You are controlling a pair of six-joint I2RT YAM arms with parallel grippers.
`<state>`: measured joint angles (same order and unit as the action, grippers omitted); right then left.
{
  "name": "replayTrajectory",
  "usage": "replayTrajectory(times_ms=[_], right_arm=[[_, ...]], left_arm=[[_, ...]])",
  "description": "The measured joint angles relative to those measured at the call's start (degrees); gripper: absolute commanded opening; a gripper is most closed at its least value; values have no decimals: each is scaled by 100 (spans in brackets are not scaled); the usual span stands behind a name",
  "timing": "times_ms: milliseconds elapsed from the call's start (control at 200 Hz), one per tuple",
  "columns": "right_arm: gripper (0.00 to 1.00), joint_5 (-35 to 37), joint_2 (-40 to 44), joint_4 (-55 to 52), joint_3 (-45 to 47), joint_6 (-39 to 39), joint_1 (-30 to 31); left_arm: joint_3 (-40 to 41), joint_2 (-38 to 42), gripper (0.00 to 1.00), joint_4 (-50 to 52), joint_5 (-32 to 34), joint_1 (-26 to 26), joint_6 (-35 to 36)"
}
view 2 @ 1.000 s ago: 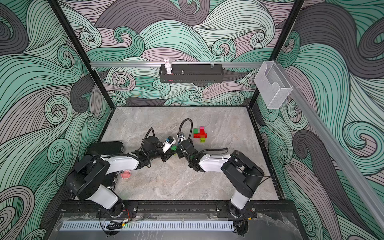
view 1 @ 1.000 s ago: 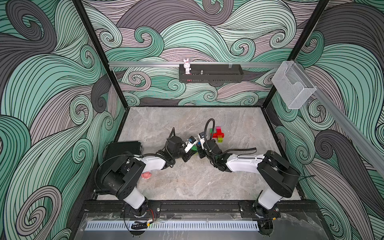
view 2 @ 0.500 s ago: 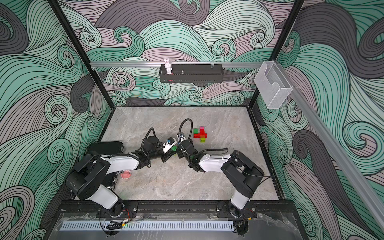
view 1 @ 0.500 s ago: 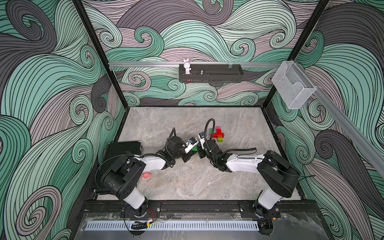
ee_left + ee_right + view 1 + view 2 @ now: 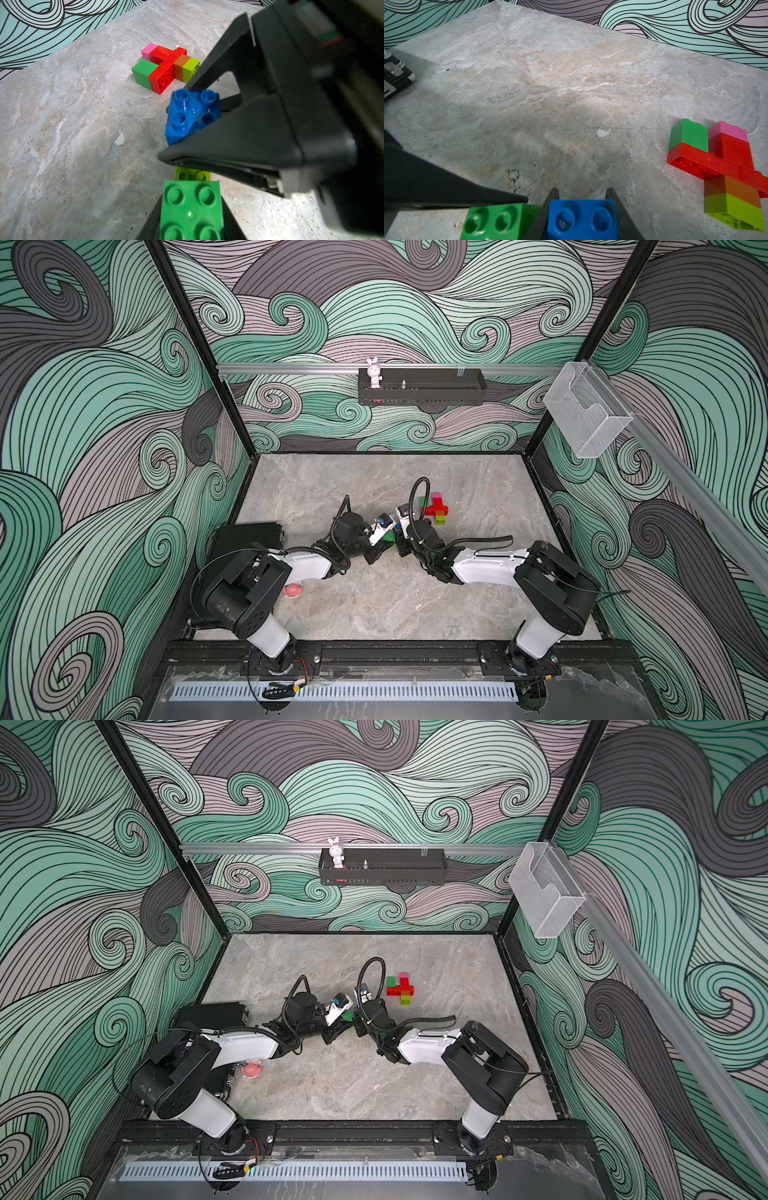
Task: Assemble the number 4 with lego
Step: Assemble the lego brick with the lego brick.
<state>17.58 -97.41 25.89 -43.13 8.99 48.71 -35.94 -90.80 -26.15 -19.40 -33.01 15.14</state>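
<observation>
Above the table [image 5: 374, 605], left tool [image 5: 190, 225] clamps green brick [image 5: 191, 204]; right tool [image 5: 582, 204] clamps blue brick [image 5: 582, 221].

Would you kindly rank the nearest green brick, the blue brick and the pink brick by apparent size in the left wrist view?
1. green brick, closest to the camera
2. blue brick
3. pink brick, farthest away, so true sizes are unsure
</observation>
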Motion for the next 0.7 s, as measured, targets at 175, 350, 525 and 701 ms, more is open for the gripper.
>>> replayTrajectory(times_ms=[175, 350, 525, 701], right_arm=[[0, 0, 0, 22, 11, 0, 0], [0, -2, 2, 31, 15, -2, 0], [0, 0, 4, 33, 20, 0, 0], [0, 0, 11, 74, 37, 2, 0]], left_arm=[[0, -50, 0, -46, -170, 70, 2], [-59, -162, 0, 4, -378, 98, 289], [-114, -168, 0, 127, -404, 103, 393], [-192, -186, 0, 264, -407, 103, 385]])
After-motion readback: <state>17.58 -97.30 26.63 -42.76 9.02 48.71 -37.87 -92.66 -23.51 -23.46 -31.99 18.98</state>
